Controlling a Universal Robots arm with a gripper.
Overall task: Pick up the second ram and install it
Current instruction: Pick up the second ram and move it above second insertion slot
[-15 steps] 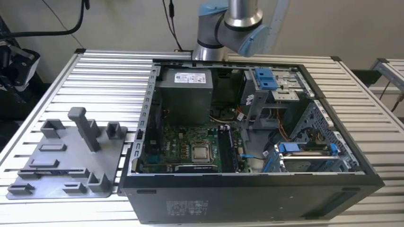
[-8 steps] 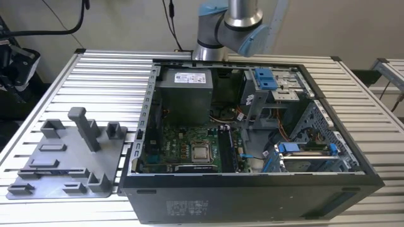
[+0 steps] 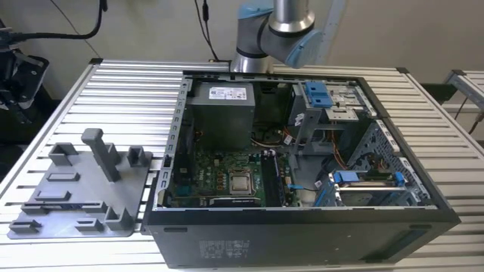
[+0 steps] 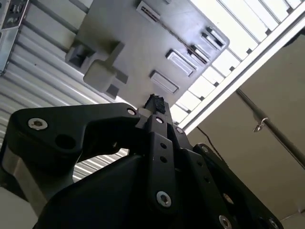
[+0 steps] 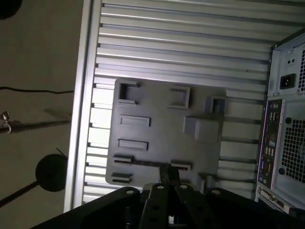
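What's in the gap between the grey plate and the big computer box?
Nothing but bare silver table slats. In the first wrist view they run between the grey plate and the computer box, with nothing lying on them.

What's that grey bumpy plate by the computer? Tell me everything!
The plate is a flat, matte grey slab, plastic by its look, lying on the ribbed metal table, right beside the open computer case, on the exterior view's left. Blocks, low frames and one tall post rise from it. A thin dark strip, likely the ram, stands on edge in its clips.
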